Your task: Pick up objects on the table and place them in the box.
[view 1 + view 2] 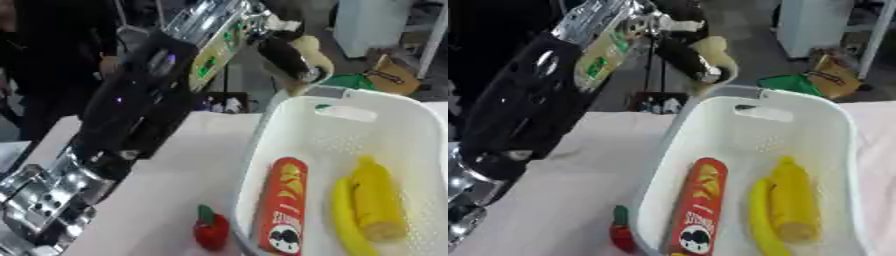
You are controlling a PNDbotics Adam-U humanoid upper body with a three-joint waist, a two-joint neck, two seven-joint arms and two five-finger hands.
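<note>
From the head camera I see my left arm (131, 120) stretching from the lower left up across the table toward the far rim of the white plastic basket (262, 130). The left hand (293, 55) is raised above that far rim, near the basket's handle slot, and its fingers look curled around a pale, yellowish-tan object (317, 57) whose kind I can't make out; the grip is partly blurred, so I can only say the fingers wrap it and it sits beyond the basket's edge, not inside. In the basket lie three things side by side: a red chip can (282, 207) lying lengthwise along the left wall, a banana (348, 225) just right of it, and a yellow bottle (378, 200) touching the banana's right side. Outside the basket, on the pinkish tabletop (166, 190), a red pepper with a green stem (210, 230) rests just beside the basket's left wall, near the lower end of the chip can. My right hand doesn't show in either eye view. Beyond the table there's a green item (794, 82) on the floor.
</note>
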